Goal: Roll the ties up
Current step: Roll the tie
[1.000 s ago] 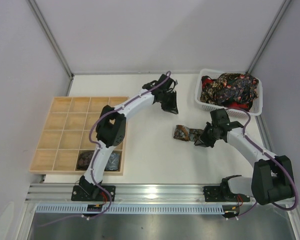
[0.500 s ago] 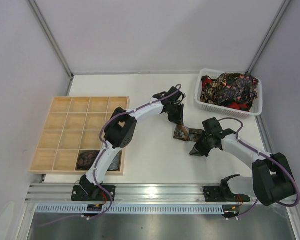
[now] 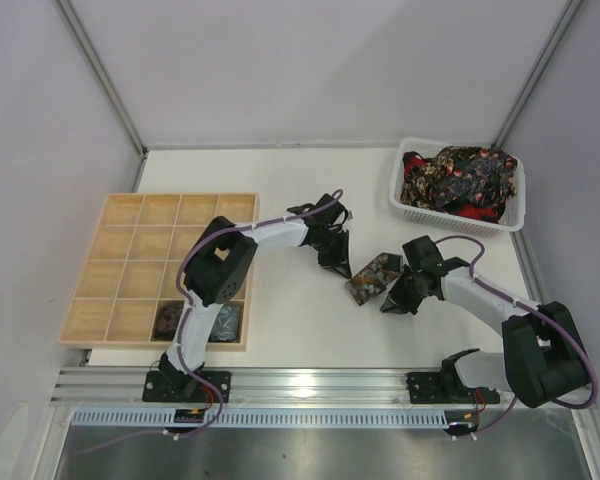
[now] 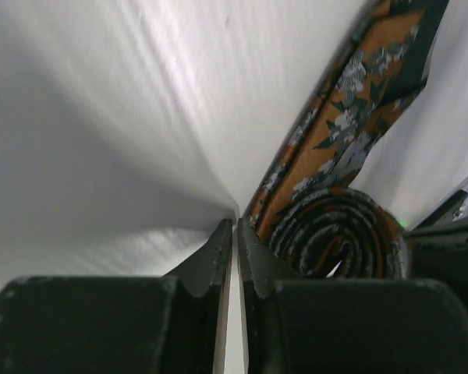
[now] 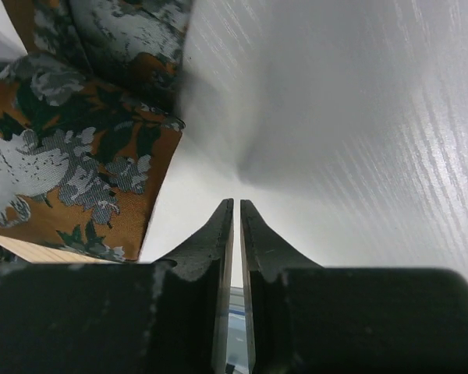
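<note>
The partly rolled tie (image 3: 372,278) lies on the white bench (image 3: 300,330) between the two arms. Its coil sits just beside the left tool (image 4: 235,222), whose fingers are clenched on nothing. The right tool (image 5: 235,204), likewise clenched and empty, points down at the bench near the tie's flat patterned end.
</note>
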You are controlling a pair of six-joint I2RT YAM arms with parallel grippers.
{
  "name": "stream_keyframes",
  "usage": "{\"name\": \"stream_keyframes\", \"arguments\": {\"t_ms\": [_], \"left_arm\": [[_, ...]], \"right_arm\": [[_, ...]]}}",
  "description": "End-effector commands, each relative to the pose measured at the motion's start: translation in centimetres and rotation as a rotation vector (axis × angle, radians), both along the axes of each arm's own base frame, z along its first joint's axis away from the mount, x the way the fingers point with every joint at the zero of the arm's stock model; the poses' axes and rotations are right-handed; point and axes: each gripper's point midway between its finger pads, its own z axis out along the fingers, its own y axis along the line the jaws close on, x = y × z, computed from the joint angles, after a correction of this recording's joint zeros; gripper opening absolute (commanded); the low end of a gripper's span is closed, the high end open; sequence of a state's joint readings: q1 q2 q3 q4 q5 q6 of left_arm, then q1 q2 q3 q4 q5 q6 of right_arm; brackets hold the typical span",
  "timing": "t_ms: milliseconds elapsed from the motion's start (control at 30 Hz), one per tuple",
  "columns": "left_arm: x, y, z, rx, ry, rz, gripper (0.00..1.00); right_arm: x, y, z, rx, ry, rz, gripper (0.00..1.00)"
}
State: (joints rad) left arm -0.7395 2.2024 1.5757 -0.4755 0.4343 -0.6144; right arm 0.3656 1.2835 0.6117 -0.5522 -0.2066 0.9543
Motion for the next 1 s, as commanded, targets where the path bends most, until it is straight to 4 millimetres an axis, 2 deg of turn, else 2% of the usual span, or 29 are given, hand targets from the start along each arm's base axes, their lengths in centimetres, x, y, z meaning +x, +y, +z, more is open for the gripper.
{"name": "stream_keyframes", "arguments": {"t_ms": [0,67,167,233,267,333,433,467,500,533,667,733,967], "left_arm": [[-2.3,1.0,1.1,0.015,0.037,0.029,0.12],[-2.9,1.7,1.2,0.034,0.048,0.049,0.13],[-1.9,2.1,3.0,0.045,-0.004,0.060,0.16],[-1.6,2.7,3.1,0.098,-0.006,0.064,0.18],[-0.5,2.2,4.3,0.099,-0.038,0.060,0.18],[-0.1,2.8,4.0,0.163,-0.034,0.061,0.19],[0.8,1.8,5.0,0.136,-0.072,0.041,0.20],[0.9,1.8,4.2,0.144,-0.059,0.023,0.20],[1.2,1.2,4.3,0.135,-0.060,0.005,0.20],[0.4,0.7,4.4,0.106,-0.014,-0.035,0.18],[-0.7,-0.7,2.8,0.050,0.031,-0.131,0.16],[-1.2,-0.9,2.5,0.038,0.047,-0.155,0.13],[-3.1,-1.1,1.1,0.036,0.112,-0.212,0.12]], "right_arm": [[0.2,-0.4,0.5,-0.030,-0.033,0.026,0.13],[0.0,-0.8,0.5,-0.051,-0.033,0.035,0.13],[-0.2,-1.4,0.6,-0.084,-0.036,0.060,0.13],[-0.2,-1.5,0.3,-0.105,-0.039,0.073,0.13],[-0.2,-1.4,0.2,-0.111,-0.045,0.081,0.13],[-0.1,-1.3,-0.2,-0.120,-0.042,0.093,0.13],[0.5,-0.8,-0.5,-0.114,-0.047,0.095,0.13],[0.7,-0.6,-0.8,-0.117,-0.042,0.098,0.13],[0.8,-0.6,-0.9,-0.121,-0.038,0.099,0.13],[1.1,-0.5,-0.8,-0.121,-0.041,0.088,0.13],[1.4,0.1,-1.1,-0.100,-0.030,0.049,0.13],[1.4,0.5,-1.2,-0.095,-0.025,0.036,0.13],[1.2,1.2,-2.1,-0.102,-0.007,-0.054,0.12]]}}
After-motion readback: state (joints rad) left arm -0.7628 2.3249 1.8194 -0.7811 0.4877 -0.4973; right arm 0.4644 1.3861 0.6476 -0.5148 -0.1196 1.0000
